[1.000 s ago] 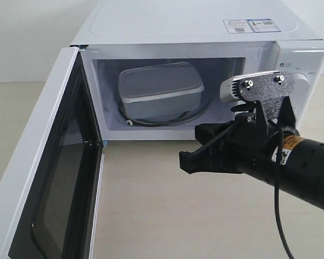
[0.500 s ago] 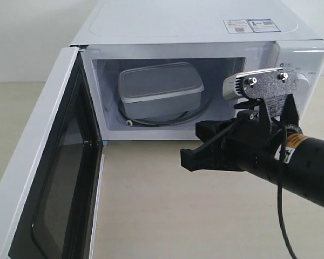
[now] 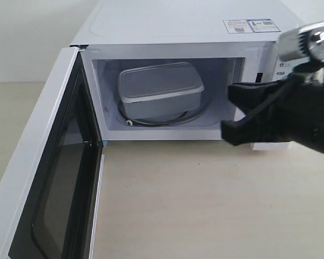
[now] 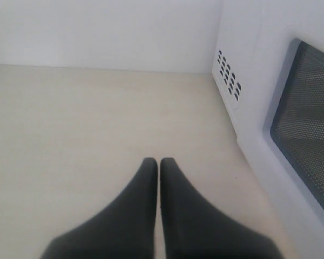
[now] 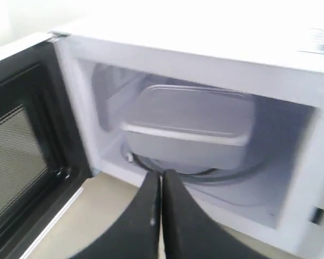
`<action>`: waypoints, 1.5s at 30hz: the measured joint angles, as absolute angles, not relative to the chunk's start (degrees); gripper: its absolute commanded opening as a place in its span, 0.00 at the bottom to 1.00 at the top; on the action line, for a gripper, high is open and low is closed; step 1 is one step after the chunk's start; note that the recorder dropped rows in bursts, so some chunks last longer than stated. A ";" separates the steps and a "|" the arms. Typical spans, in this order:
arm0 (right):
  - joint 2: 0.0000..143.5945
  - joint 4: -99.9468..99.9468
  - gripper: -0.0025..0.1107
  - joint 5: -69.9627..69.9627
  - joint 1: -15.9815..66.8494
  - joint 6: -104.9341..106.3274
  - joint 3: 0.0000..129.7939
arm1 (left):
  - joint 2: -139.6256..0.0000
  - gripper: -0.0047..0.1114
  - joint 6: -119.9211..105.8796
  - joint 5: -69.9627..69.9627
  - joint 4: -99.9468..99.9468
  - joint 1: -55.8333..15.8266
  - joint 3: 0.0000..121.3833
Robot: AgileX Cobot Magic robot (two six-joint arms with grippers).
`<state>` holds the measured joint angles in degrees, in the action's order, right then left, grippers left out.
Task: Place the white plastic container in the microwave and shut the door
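Note:
The white plastic container (image 3: 159,86) rests on the glass turntable (image 3: 197,116) inside the microwave (image 3: 194,24), at the left of the cavity. The door (image 3: 48,178) stands wide open to the left. My right gripper (image 3: 232,110) hovers outside the opening at its right, in front of the control panel. In the right wrist view this gripper (image 5: 161,175) is shut and empty, pointing at the container (image 5: 191,121). My left gripper (image 4: 159,162) is shut and empty over the table, beside the door's outer window (image 4: 308,140). It does not show in the exterior view.
The beige tabletop (image 3: 194,205) stretches in front of the microwave. Vent holes (image 4: 228,75) mark the microwave's side near my left gripper. The right arm's body hides the dials.
My right gripper has drawn back to the right and slightly up, away from the middle of the opening. The container and door have not moved.

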<state>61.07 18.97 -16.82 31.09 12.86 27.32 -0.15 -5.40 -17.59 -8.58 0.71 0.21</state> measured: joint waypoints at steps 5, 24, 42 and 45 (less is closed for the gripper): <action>52.80 19.08 0.02 -6.36 21.16 11.36 26.96 | -0.15 0.08 -5.40 -17.59 -8.58 0.71 0.21; 13.27 19.25 0.02 -10.92 7.47 9.89 0.39 | -0.15 0.08 -5.40 -17.59 -8.58 0.71 0.21; 11.18 11.93 0.02 -8.18 9.70 3.79 0.31 | -0.15 0.08 -5.40 -17.59 -8.58 0.71 0.21; 11.18 11.81 0.02 -7.37 9.70 3.57 0.31 | -0.15 0.08 -5.40 -17.59 -8.58 0.71 0.21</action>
